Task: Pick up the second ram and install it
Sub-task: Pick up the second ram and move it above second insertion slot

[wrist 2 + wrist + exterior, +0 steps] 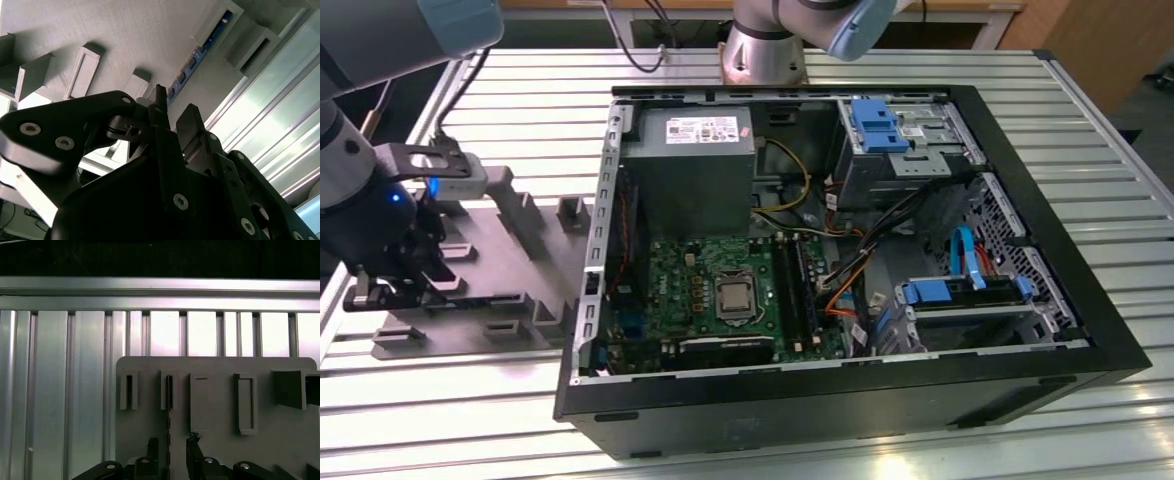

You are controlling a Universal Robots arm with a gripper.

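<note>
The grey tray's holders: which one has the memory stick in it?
The holder straight ahead of the open gripper: a thin dark ram runs from it toward the gripper; none runs from the others.

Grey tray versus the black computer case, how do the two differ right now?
The grey tray is low and flat with upright blocks; the computer case is a deep black box, lying open. The tray holds the second ram standing on edge, with the open end effector astride it; the case holds a motherboard and cables. Both rest on the ribbed metal table.
</note>
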